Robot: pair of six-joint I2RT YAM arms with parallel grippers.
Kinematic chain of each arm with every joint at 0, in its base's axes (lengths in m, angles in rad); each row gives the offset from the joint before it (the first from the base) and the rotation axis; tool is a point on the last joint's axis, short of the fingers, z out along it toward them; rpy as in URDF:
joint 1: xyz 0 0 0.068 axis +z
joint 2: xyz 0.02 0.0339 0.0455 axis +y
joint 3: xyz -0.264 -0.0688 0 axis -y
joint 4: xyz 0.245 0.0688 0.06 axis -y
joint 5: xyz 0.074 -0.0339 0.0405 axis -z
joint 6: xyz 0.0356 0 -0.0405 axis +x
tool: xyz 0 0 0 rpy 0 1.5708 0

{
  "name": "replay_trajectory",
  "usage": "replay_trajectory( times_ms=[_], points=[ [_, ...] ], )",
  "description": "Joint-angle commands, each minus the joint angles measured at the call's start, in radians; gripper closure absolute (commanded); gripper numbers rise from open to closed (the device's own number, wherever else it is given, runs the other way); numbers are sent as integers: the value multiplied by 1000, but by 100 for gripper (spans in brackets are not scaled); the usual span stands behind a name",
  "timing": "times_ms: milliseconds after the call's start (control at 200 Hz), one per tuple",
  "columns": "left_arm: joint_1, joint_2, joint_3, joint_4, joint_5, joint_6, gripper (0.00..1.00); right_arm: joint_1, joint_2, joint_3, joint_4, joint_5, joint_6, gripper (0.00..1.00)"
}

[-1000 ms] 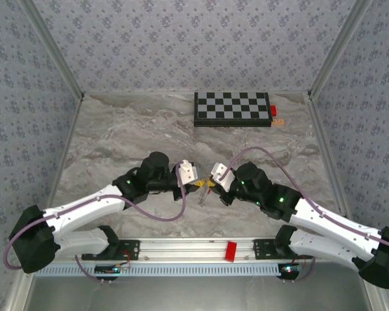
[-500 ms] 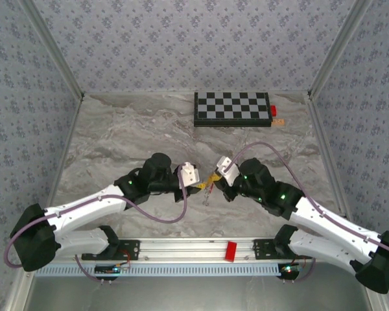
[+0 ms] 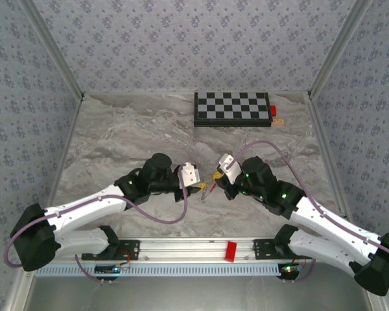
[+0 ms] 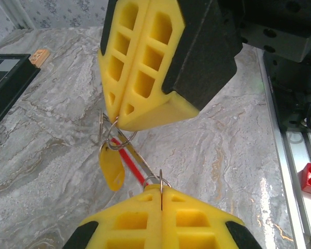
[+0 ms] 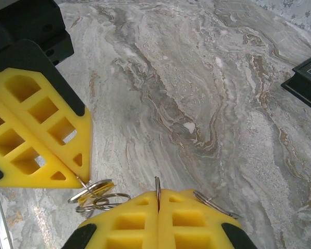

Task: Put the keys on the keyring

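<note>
A black-and-white checkerboard (image 3: 232, 109) lies flat at the far side of the grey marble table (image 3: 117, 136), a bit to the right. A small red block (image 3: 273, 110) sits touching its right end. Along the near edge runs a metal rail (image 3: 181, 246) with another red block (image 3: 231, 251) on it. Flowery grey walls (image 3: 181, 45) stand all around.

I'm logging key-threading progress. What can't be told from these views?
- Top view: the keyring is too small to see what hangs on it.
- Left wrist view: the left gripper and the right gripper each cover an end of the keyring; whether the key is threaded is unclear.
- Right wrist view: the right gripper's fingers hide part of the wire loops.
</note>
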Motion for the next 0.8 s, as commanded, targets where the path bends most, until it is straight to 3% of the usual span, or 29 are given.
replay_trajectory(
  times_ms=[0, 250, 795],
  points=[
    [-5, 4, 24, 38, -17, 14, 100, -4, -15, 17, 27, -17, -5, 100],
    [-4, -19, 24, 35, -7, 14, 100, 4, -57, -18, 59, -100, -32, 100],
    [-4, -79, -8, 61, 18, -12, 100, 66, -78, -39, 83, -69, -72, 100]
  ],
)
